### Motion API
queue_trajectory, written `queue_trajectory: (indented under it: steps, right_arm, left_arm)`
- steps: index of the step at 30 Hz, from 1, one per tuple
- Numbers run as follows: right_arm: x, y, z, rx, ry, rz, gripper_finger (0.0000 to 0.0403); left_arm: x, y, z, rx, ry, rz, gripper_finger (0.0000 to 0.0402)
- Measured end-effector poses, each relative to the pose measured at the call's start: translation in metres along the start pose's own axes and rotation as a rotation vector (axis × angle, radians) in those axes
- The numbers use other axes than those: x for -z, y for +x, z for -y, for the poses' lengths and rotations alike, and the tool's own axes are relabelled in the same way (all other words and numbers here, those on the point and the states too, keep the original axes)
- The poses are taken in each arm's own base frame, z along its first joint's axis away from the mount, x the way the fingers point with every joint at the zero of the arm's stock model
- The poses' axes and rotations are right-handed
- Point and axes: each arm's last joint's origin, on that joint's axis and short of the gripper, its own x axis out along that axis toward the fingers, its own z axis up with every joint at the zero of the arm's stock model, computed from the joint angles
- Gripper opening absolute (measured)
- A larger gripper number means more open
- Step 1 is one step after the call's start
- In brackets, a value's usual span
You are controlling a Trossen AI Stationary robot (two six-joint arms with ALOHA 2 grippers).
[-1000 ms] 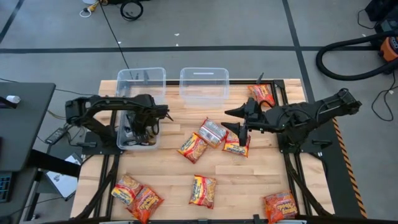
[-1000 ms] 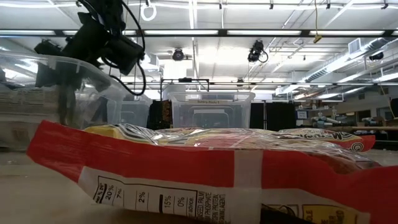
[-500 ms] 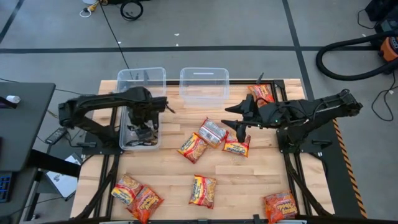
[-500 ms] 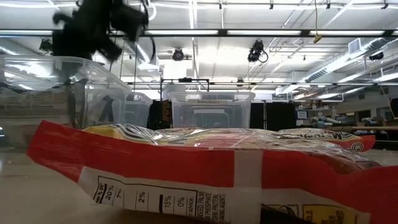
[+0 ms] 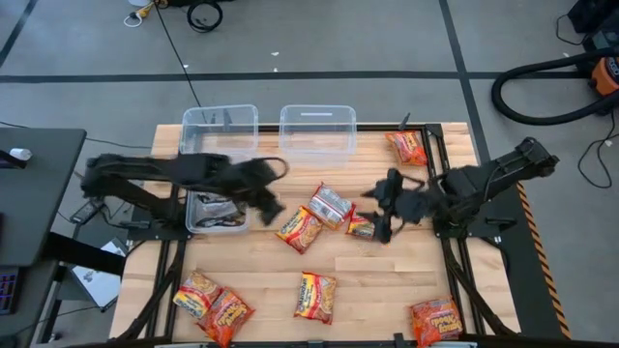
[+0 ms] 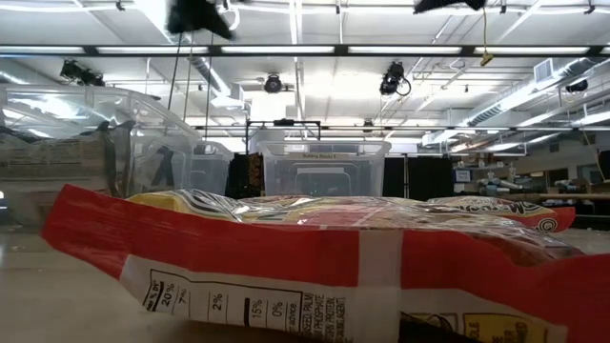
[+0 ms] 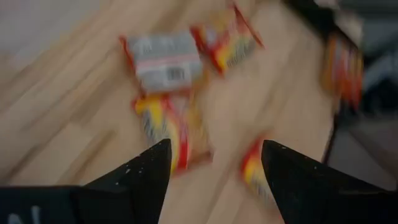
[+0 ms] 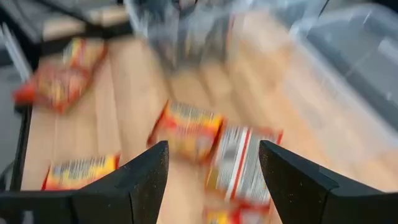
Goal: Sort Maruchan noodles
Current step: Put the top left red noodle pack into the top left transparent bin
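Sorting status: ramen packets lie loose on the wooden table (image 5: 387, 280); a few already sit in the near-left clear bin (image 5: 191, 220).
Left gripper (image 5: 271, 208): over the table just beside that bin, fingers spread, nothing between them.
Nearest packet to left gripper: yellow-and-red packet (image 5: 301, 229), just to its right, long axis diagonal across the table.
Neighbour: silver packet (image 5: 331, 205), touching the yellow-and-red one on its far right side.
Right gripper (image 5: 384, 220): hovering at an orange-red packet (image 5: 360, 228), fingers spread, empty.
Nearer arm: left for the yellow-and-red packet, right for the orange-red one; the silver packet lies between both.
Judgement: each gripper probably needs its wrist turned across the packet's short side.
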Motion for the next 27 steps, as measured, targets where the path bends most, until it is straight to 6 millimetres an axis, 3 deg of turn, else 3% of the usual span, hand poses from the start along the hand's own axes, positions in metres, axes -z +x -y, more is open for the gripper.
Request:
queue_trajectory:
  steps: [4,9,15,27]
  right_arm:
    - [0.017,0.005,-0.016,0.010,-0.012,-0.087,0.0255]
    - [0.032,0.013,-0.035,-0.001,-0.016,-0.150,0.0255]
    - [0.044,0.027,-0.051,0.006,-0.065,-0.196,0.0255]
    - [0.055,0.047,-0.067,-0.022,-0.084,-0.259,0.0255]
  left_arm:
    - [-0.010,0.069,-0.001,-0.044,-0.071,-0.041,0.0252]
    - [-0.002,0.129,-0.023,-0.127,-0.125,-0.255,0.0251]
    - [0.001,0.161,-0.042,-0.196,-0.124,-0.335,0.0251]
    - [0.027,0.203,-0.050,-0.174,-0.196,-0.569,0.0251]
